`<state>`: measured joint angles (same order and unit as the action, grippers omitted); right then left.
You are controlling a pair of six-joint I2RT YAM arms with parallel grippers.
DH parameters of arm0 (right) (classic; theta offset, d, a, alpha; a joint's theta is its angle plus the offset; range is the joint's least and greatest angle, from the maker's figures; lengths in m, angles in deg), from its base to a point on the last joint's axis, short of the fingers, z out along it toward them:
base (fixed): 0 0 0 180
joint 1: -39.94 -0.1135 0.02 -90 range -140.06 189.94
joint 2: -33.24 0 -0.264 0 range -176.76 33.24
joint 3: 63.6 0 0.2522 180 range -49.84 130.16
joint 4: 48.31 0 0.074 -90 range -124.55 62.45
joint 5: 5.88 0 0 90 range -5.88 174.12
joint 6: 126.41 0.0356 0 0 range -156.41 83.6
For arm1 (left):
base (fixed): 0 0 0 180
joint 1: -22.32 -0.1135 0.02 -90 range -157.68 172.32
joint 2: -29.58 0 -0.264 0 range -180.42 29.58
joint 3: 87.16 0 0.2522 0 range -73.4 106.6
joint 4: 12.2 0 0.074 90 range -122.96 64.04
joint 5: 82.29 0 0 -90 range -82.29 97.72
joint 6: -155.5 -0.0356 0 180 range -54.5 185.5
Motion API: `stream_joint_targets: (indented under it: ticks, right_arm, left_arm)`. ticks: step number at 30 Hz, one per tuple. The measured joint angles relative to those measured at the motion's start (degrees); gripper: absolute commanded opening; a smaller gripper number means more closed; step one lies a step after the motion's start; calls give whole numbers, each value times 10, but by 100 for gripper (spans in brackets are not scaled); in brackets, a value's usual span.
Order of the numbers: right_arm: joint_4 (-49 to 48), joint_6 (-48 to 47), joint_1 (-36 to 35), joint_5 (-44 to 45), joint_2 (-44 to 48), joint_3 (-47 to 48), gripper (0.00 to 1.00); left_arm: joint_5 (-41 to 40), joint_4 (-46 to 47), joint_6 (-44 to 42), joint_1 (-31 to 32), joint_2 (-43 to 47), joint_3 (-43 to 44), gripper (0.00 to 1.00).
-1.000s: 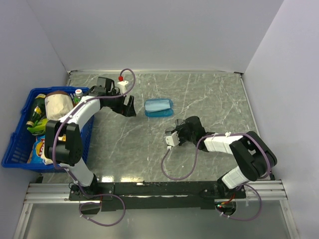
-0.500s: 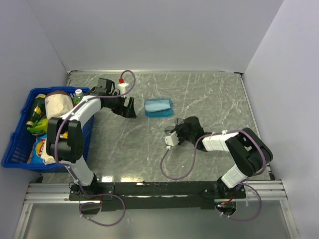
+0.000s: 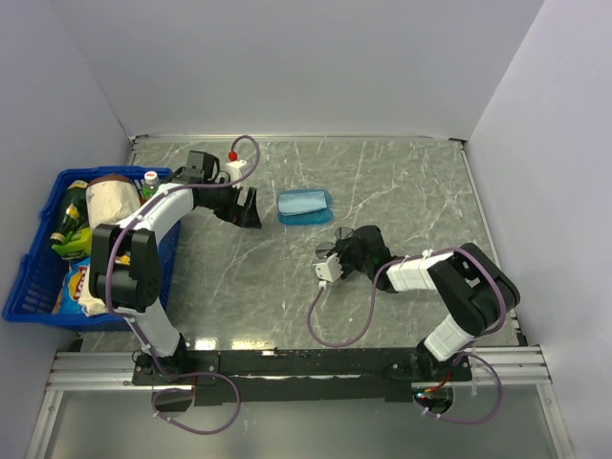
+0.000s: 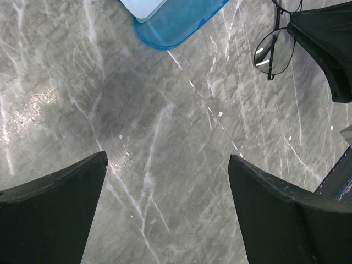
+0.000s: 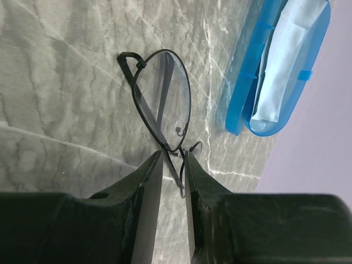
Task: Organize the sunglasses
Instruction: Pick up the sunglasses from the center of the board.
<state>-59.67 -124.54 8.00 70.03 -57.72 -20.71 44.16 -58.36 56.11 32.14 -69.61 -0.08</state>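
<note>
The sunglasses [image 3: 338, 239] [image 5: 163, 99], a thin black wire pair, lie on the grey marble table right of centre. In the left wrist view they show at the top right [image 4: 273, 52]. My right gripper [image 3: 348, 249] [image 5: 173, 155] reaches over them with its jaws narrow. The bridge and one slim arm sit in the slit between the fingers, with a little gap showing on each side. The blue translucent case [image 3: 305, 206] [image 5: 278, 77] lies open just beyond, a light-blue cloth [image 5: 286, 55] inside. My left gripper [image 3: 249, 206] [image 4: 168, 159] hovers wide open left of the case [image 4: 176, 22], holding nothing.
A blue basket [image 3: 29, 287] full of groceries stands at the table's left edge, beside the left arm. White walls close in the table at the back and on both sides. The right gripper's black body [image 4: 324, 44] shows in the left wrist view.
The right gripper's jaws have narrowed around the sunglasses' bridge. The left gripper has edged slightly and stays wide open.
</note>
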Motion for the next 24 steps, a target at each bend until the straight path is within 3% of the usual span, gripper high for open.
stream_joint_targets:
  ticks: [10,17,24]
  right_arm:
    - [-53,-6,-11,6,-11,0,0]
    - [-49,11,-12,10,-8,3,0]
    - [23,62,-16,30,16,40,0]
  left_arm:
    - [11,0,0,-3,-1,0,97]
    - [15,0,-3,-5,-3,0,97]
    - [17,0,-4,-10,-10,0,97]
